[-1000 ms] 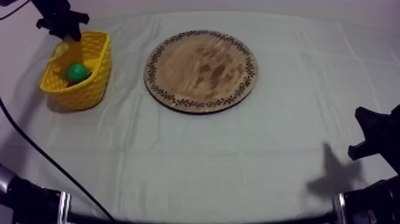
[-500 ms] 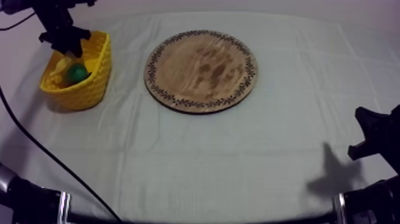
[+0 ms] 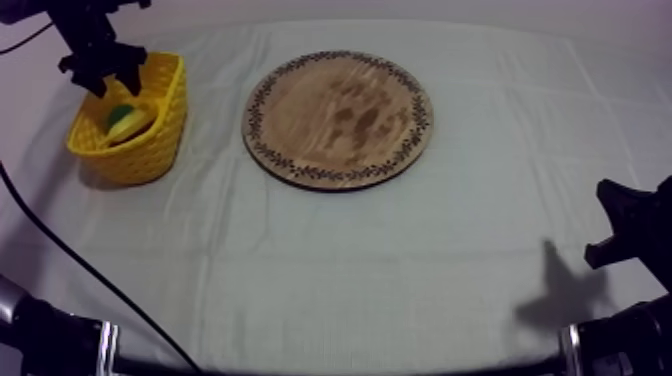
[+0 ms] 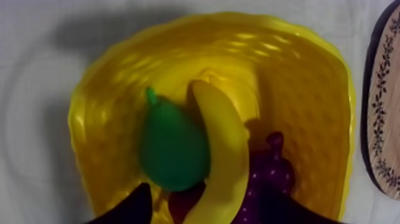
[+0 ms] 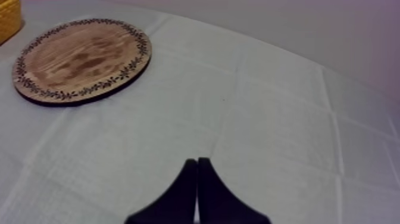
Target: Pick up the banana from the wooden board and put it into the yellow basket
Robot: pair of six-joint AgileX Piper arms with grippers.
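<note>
Black two-fingered left pincer, black pointed right pincer, dark rounded arm links with silver bands

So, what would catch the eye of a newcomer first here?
The yellow basket at the left of the table, full of fruit: the banana lies beside a green pear, over purple grapes. The left gripper hangs open above it, and the round wooden board mid-table is bare.

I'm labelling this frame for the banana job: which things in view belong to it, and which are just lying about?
In the job: banana, yellow basket, wooden board, left end effector.
Lying about: pear, bunch of grapes, small red fruit, all in the basket; right end effector.
</note>
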